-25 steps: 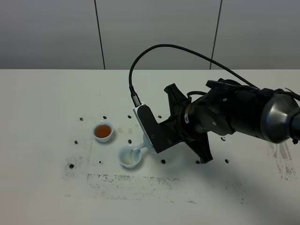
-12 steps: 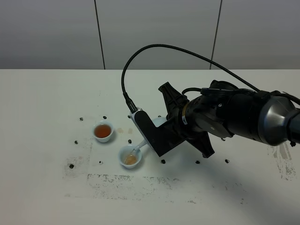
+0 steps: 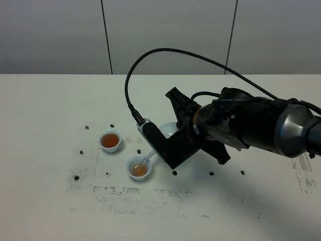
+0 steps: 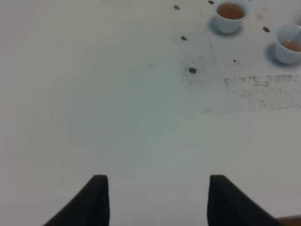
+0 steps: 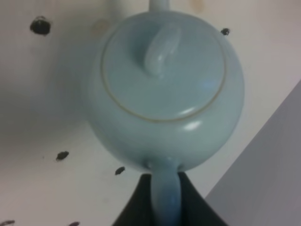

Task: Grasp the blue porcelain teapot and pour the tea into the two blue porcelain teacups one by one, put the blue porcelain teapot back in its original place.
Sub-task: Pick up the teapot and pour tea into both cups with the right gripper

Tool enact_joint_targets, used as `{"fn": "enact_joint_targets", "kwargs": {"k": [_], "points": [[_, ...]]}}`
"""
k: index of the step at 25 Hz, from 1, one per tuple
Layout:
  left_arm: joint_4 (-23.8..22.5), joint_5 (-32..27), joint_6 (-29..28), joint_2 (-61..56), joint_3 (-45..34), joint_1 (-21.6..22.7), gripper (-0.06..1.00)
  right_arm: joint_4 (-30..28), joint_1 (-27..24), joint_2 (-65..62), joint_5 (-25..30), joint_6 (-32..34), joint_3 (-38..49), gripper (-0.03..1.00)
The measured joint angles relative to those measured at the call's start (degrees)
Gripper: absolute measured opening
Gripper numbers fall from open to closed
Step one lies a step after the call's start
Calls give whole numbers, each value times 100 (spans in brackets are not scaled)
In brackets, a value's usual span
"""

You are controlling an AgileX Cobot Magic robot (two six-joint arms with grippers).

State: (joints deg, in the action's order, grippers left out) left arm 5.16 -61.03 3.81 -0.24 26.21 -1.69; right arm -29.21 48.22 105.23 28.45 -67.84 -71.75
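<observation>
The blue porcelain teapot (image 3: 168, 130) hangs tilted above the table, mostly hidden behind my right arm (image 3: 235, 125). Its spout (image 3: 147, 158) points down into the nearer teacup (image 3: 139, 170), which holds some brown tea. The other teacup (image 3: 110, 140), to its left and further back, is full of brown tea. In the right wrist view my right gripper (image 5: 164, 190) is shut on the loop handle of the teapot (image 5: 162, 89), whose lid and knob are in place. My left gripper (image 4: 157, 197) is open and empty over bare table; both teacups (image 4: 229, 14) (image 4: 288, 44) lie far from it.
The white table (image 3: 50, 110) carries small black marks around the cups and a smudged grey streak (image 3: 150, 193) in front of them. A black cable (image 3: 165, 52) arcs above the right arm. A grey panelled wall stands behind the table.
My right arm has shifted a little left and tipped the teapot further. The nearer teacup, white inside a second ago, now holds brown tea.
</observation>
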Motion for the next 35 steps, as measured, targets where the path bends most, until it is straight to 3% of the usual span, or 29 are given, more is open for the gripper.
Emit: {"fn": "enact_joint_targets", "kwargs": {"k": [8, 35], "points": [[0, 0, 11, 0, 0, 0, 49, -431, 42, 0, -6, 0, 0, 3], [0, 0, 6, 0, 0, 0, 49, -1072, 171, 0, -73, 0, 0, 3]]}}
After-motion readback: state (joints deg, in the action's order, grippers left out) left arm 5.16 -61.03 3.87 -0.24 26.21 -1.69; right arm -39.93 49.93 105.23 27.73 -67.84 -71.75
